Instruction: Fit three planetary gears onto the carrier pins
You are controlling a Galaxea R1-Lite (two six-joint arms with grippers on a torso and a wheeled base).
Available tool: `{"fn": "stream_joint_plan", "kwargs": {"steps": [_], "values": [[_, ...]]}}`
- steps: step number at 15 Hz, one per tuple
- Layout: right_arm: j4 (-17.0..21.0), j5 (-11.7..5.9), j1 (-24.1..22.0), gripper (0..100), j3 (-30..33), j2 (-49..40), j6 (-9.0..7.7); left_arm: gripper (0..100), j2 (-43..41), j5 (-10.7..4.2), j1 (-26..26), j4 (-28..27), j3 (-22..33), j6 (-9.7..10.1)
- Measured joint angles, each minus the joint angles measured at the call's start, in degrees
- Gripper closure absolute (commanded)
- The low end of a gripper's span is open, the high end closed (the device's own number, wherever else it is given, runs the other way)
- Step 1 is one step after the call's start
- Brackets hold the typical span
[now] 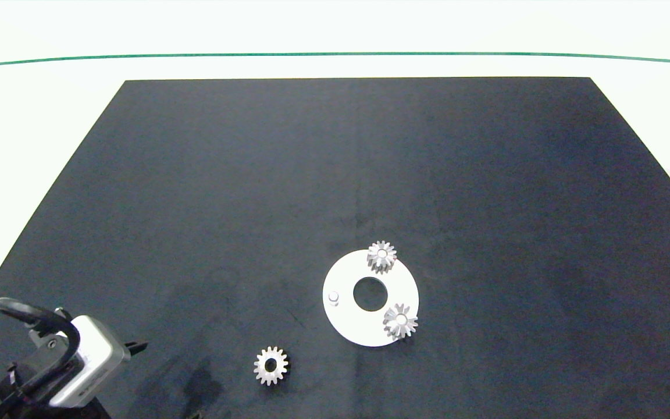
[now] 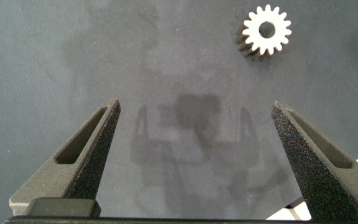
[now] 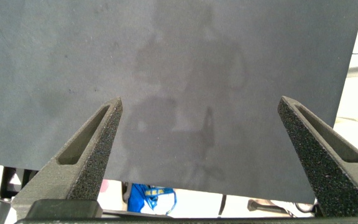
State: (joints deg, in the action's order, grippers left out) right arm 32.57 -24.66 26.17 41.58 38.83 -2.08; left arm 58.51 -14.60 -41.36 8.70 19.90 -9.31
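Note:
The white carrier disc lies on the black mat. Two silver planetary gears sit on its pins, one at the far side and one at the near right. The third carrier pin stands bare at the disc's left. A third gear lies flat on the mat, near and left of the disc. My left gripper hovers open over bare mat, short of that loose gear, with nothing between its fingers. The left arm's wrist shows at the near left corner. My right gripper is open over the mat's edge.
The black mat covers most of the white table. A green line runs across the table's far side. The mat's near edge shows in the right wrist view, with floor clutter beyond it.

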Motion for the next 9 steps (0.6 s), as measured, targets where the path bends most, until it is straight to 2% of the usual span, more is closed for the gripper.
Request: {"fn": "stream_joint_plan", "kwargs": {"steps": [1, 3, 4, 6, 9], "values": [[0.0, -0.06, 0.0, 0, -0.1, 0.2, -0.02, 0, 0.2, -0.06, -0.3, -1.9, 1.4, 0.00], [0.0, -0.09, 0.0, 0, -0.3, 0.7, 0.00, 0, 0.3, -0.35, -1.4, -11.6, 6.1, 0.09], [0.0, -0.09, 0.0, 0, -0.4, 1.0, -0.02, 0, 0.3, -1.07, -2.2, -14.5, 8.1, 0.17], [-0.1, -0.09, 0.0, 0, -0.7, 1.4, -0.02, 0, 0.4, -1.90, -3.5, -15.4, 9.7, 0.48], [0.0, -0.11, 0.0, 0, -1.2, 1.6, -0.06, 0, 0.8, -2.23, -4.9, -15.3, 10.3, 0.39]]}}
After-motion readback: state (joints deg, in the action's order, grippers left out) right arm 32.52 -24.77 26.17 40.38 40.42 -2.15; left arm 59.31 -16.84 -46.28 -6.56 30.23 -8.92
